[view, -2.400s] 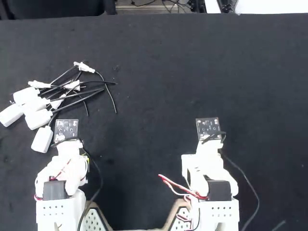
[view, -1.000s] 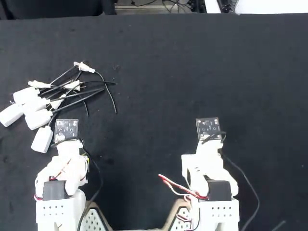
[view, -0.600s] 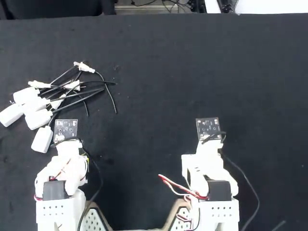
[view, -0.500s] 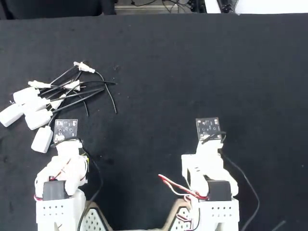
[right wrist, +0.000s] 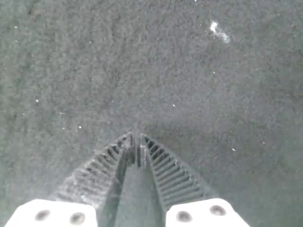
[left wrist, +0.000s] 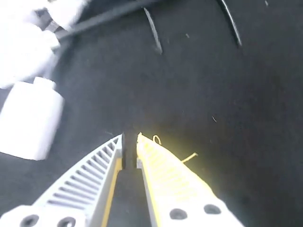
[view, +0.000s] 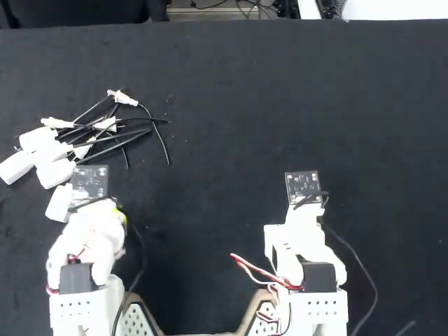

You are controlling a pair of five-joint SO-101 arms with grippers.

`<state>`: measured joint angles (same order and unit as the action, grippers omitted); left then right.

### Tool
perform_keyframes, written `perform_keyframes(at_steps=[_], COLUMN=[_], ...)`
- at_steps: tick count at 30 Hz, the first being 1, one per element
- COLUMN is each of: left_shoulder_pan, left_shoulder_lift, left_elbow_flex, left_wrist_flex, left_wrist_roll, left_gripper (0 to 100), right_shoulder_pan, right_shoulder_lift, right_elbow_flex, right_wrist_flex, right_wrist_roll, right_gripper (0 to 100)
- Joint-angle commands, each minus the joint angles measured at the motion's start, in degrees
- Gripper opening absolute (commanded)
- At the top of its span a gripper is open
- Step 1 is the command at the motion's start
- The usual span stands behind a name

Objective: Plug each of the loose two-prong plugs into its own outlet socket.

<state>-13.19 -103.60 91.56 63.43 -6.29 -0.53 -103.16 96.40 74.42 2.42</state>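
Several white socket blocks [view: 35, 157] lie in a cluster at the table's left edge, with black cords [view: 119, 136] fanning out to small white two-prong plugs [view: 123, 97]. My left arm [view: 87, 231] stands just below this cluster, its wrist board beside the nearest block [view: 59, 202]. In the left wrist view my left gripper [left wrist: 129, 137] is slightly open and empty over bare mat, with that white block [left wrist: 28, 118] close beside its tips. My right arm [view: 304, 231] stands at the lower centre-right. My right gripper [right wrist: 136, 138] is shut over black mat, holding nothing.
A black mat [view: 280, 98] covers the table, with wide free room across the middle and right. Loose cord ends [left wrist: 151, 21] lie ahead of the left gripper. Red and black wires [view: 252, 271] hang by the right arm's base.
The left arm has swung up and slightly left toward the cluster of blocks. The right arm and the plugs have not moved.
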Motion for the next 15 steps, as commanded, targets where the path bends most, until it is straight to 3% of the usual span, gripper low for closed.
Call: perform_keyframes(at_steps=[1,6,9,12,15], left_shoulder_pan=[-5.32,-12.0,-14.73,-15.78,-16.13], left_shoulder_lift=[-0.35,-0.35,-0.18,-0.26,-0.35], left_elbow_flex=[-4.62,-8.4,-9.1,-4.09,2.51], left_wrist_flex=[-3.43,-6.07,-5.8,-5.8,-5.98], left_wrist_roll=[-0.26,-0.44,-2.37,-3.69,-5.98], left_gripper=[7,7,15,21,19], right_shoulder_pan=[-0.88,-0.88,-1.14,-1.14,-1.14], right_shoulder_lift=[-5.32,-5.32,-5.32,-5.32,-5.32], right_elbow_flex=[0.04,0.04,0.04,0.04,0.04], right_wrist_flex=[0.44,0.44,0.44,0.44,0.44], right_wrist_roll=[0.26,0.26,0.26,0.26,0.26], right_gripper=[1.3,1.3,1.3,1.3,1.3])
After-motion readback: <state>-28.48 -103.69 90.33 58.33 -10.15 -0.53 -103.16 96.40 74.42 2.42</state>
